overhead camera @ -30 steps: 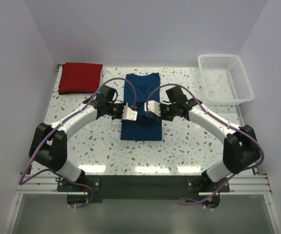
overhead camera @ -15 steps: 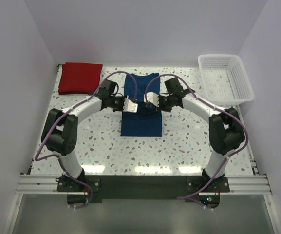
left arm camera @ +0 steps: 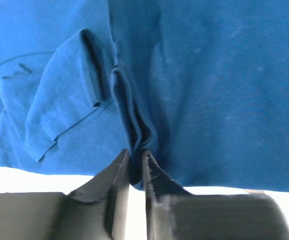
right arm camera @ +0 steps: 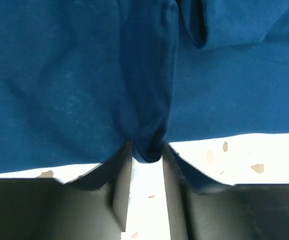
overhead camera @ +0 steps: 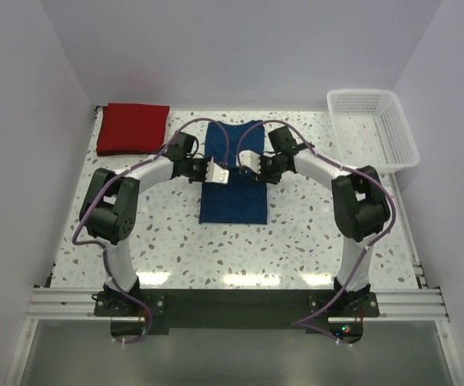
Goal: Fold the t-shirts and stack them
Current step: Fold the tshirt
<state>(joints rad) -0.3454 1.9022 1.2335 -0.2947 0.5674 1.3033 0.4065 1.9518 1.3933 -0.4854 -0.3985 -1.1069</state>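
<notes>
The navy t-shirt (overhead camera: 232, 205) lies as a long folded strip in the middle of the table. Both grippers meet over its middle. My left gripper (overhead camera: 218, 172) (left arm camera: 136, 160) is slightly open around a pinched fold of the navy cloth (left arm camera: 209, 100). My right gripper (overhead camera: 248, 163) (right arm camera: 147, 150) has its jaws parted, with a bunched fold of the navy cloth (right arm camera: 59, 75) still sitting between the tips. The red t-shirt (overhead camera: 133, 129) lies folded at the far left corner, away from both grippers.
A white lattice basket (overhead camera: 372, 129) stands at the far right corner. Both arms arch in from the sides, their elbows near the table's left and right edges. White walls close the table on three sides.
Both grippers have moved toward the far side along the navy shirt, and the arms' elbows drew inward. The right jaws have parted; the left jaws have eased slightly.
</notes>
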